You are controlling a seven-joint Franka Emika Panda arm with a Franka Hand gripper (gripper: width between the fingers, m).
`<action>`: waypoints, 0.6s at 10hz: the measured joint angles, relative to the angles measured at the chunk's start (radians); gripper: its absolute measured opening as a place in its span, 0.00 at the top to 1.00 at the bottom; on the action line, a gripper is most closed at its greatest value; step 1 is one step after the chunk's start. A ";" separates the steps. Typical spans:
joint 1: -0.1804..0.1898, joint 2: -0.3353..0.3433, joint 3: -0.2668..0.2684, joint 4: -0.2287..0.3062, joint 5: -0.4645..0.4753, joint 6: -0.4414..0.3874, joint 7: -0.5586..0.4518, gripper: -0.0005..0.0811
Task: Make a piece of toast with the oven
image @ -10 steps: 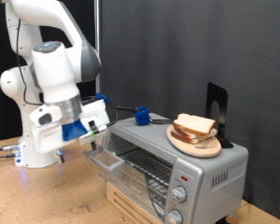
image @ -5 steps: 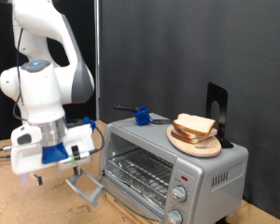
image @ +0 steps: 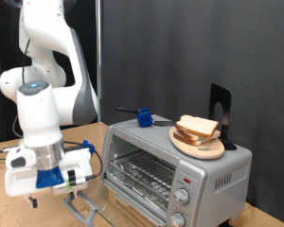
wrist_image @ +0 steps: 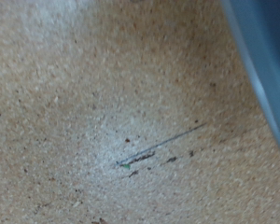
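Slices of bread lie stacked on a round wooden plate (image: 201, 148) on top of the silver oven (image: 189, 168). The oven's interior and wire rack (image: 140, 174) are exposed, and its glass door (image: 86, 206) hangs folded down at the front. My gripper (image: 74, 189) is low at the exterior view's left of the oven, right by the lowered door's edge. Its fingers are wide open. The wrist view shows only the speckled tabletop (wrist_image: 112, 121) and a blue-grey edge (wrist_image: 266, 56); no fingers show there.
A blue object with a dark handle (image: 141, 117) and a black stand (image: 220, 113) sit on the oven's top. Two round knobs (image: 183, 199) are on the oven's front right. The oven rests on a wooden board (image: 133, 203). A black curtain hangs behind.
The arm has swung down and to the exterior view's left, and the oven door has come down with it from half open to fully lowered. The bread has not moved.
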 joint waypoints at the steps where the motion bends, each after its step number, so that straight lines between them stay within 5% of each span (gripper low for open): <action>1: -0.002 0.033 0.005 0.022 0.015 0.000 -0.005 0.01; 6: -0.007 0.105 0.015 0.038 -0.030 0.037 -0.069 0.01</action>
